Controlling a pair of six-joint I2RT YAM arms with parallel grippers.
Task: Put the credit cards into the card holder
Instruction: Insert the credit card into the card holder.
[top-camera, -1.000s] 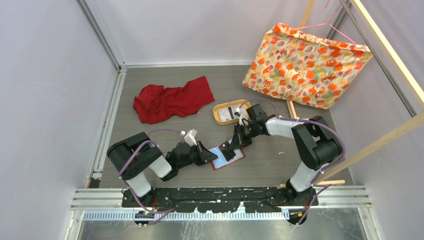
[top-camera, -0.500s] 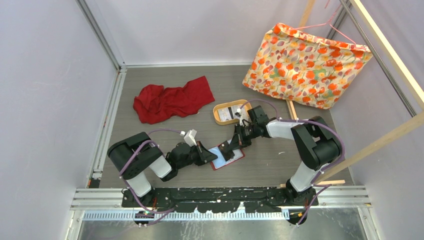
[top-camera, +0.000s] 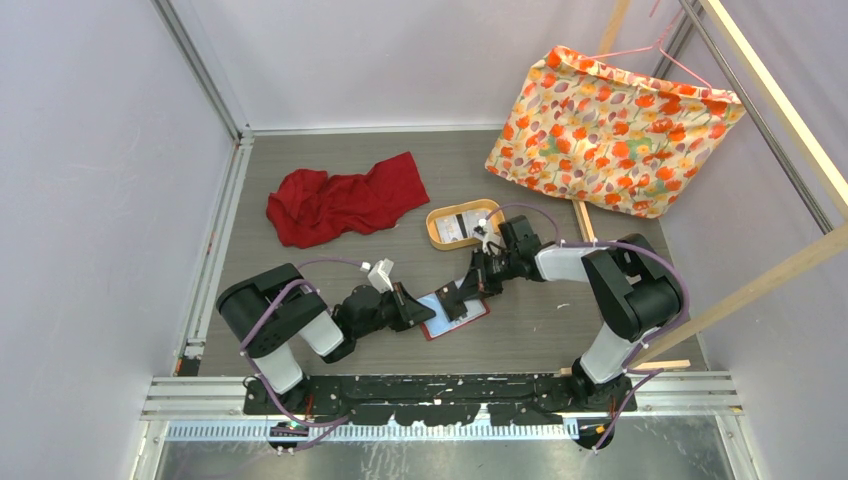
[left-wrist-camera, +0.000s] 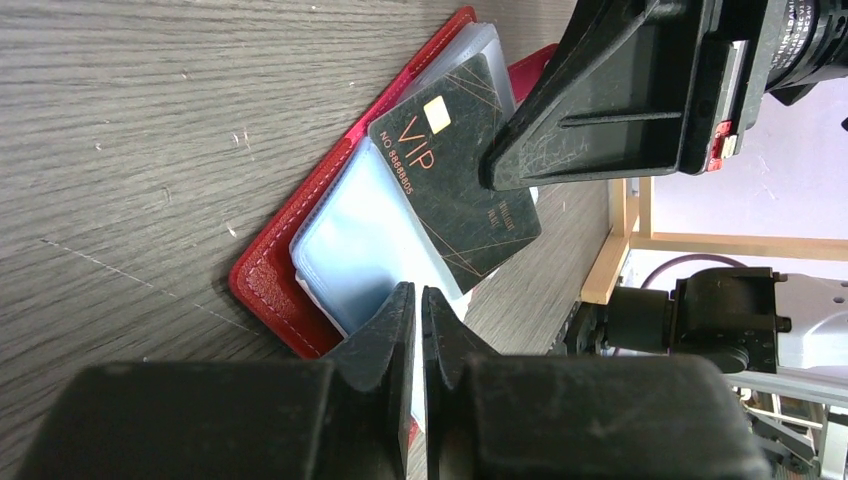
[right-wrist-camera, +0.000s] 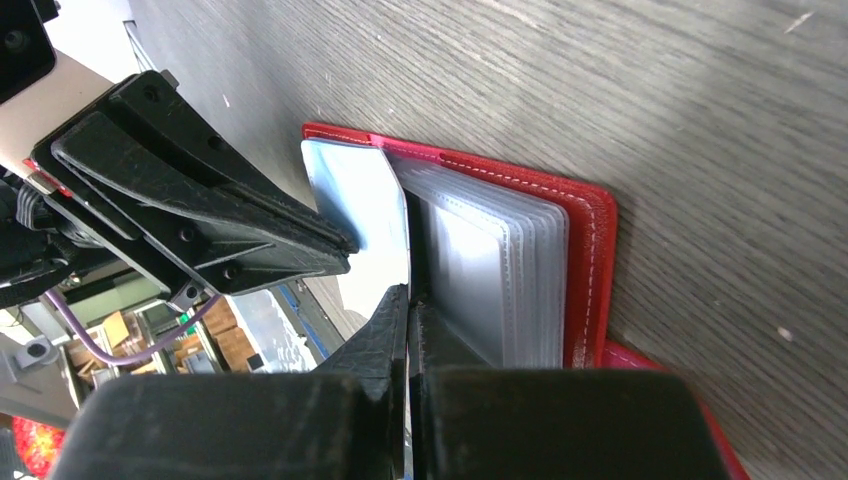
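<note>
The red card holder lies open on the table between my arms, its clear pockets fanned out. My left gripper is just starting to open on one pale clear pocket, which is still lifted off the stack. My right gripper is shut on a black credit card marked VIP, edge-on in its own view, with the card's end at the mouth of the lifted pocket. More pale cards lie in the oval tan tray behind the card holder.
A crumpled red cloth lies at the back left. A flowered orange bag hangs on a wooden frame at the back right. The two grippers nearly touch over the card holder.
The right arm's wrist has shifted slightly to the right. The right gripper stays shut at the card holder, the left gripper has begun to open slightly, and the left arm has not moved.
</note>
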